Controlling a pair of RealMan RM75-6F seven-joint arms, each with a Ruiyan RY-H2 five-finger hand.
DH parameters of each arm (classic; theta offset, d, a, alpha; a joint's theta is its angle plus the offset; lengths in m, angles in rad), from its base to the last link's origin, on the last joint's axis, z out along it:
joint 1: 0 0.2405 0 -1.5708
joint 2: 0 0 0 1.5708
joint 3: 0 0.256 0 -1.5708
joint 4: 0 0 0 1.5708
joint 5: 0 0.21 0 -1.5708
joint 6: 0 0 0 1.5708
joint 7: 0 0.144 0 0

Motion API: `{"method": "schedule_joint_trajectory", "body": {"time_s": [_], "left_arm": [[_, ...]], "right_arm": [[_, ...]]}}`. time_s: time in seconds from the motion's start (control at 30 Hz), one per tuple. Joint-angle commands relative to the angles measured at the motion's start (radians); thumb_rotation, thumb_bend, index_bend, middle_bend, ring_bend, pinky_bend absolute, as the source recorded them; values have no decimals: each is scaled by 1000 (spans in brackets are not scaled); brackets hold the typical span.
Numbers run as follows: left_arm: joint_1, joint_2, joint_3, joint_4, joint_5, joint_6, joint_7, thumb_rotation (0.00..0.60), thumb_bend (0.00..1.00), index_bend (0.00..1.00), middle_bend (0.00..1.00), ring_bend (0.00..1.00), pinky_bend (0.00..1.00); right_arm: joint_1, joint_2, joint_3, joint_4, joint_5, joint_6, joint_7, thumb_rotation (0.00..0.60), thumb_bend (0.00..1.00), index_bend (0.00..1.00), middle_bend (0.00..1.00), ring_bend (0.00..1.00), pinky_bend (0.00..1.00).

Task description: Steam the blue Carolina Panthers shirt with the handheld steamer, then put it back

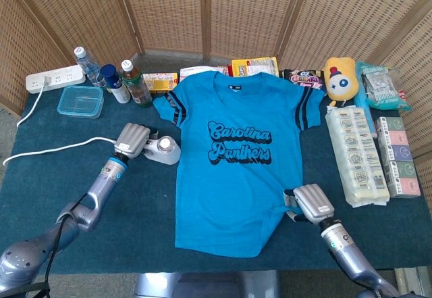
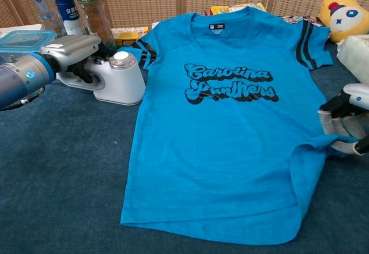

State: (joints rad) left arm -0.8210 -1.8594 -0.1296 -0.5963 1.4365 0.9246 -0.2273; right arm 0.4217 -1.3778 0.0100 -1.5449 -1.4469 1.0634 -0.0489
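Blue shirt (image 1: 235,156) flat on the dark green tabletop (image 1: 81,196), wicker screens (image 1: 162,11) behind — left hand (image 2: 72,49) grips the steamer (image 2: 118,81); right hand (image 2: 346,118) seemingly pinches the hem.

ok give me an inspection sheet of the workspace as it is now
surface: dark blue cloth-covered table.
job's things: blue Carolina Panthers shirt flat, hem corner lifted; handheld steamer beside its sleeve.
clutter: bottles, plastic container, snack packs, yellow plush toy.
hands: left hand on the steamer handle; right hand fingers pinch the shirt hem.
cables: white power strip with white cord.
surroundings: woven screen panels.
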Motion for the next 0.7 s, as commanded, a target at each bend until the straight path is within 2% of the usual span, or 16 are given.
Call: {"method": "schedule_joint_trajectory", "body": {"time_s": [0.03, 0.4, 0.7], "left_arm": [[19, 21, 10, -23, 9, 27, -14, 600, 464, 548, 654, 587, 651], [69, 70, 4, -125, 11, 127, -59, 600, 472, 628, 743, 656, 711], [91, 83, 8, -160, 13, 158, -64, 600, 484, 665, 786, 708, 742]], "right_arm": [[1, 0, 0, -2, -4, 2, 2, 600, 538, 724, 687, 715, 860], [-6, 6, -3, -13, -14, 20, 8, 600, 538, 728, 690, 716, 859], [-9, 12, -7, -20, -19, 25, 10, 600, 538, 730, 691, 716, 860]]}}
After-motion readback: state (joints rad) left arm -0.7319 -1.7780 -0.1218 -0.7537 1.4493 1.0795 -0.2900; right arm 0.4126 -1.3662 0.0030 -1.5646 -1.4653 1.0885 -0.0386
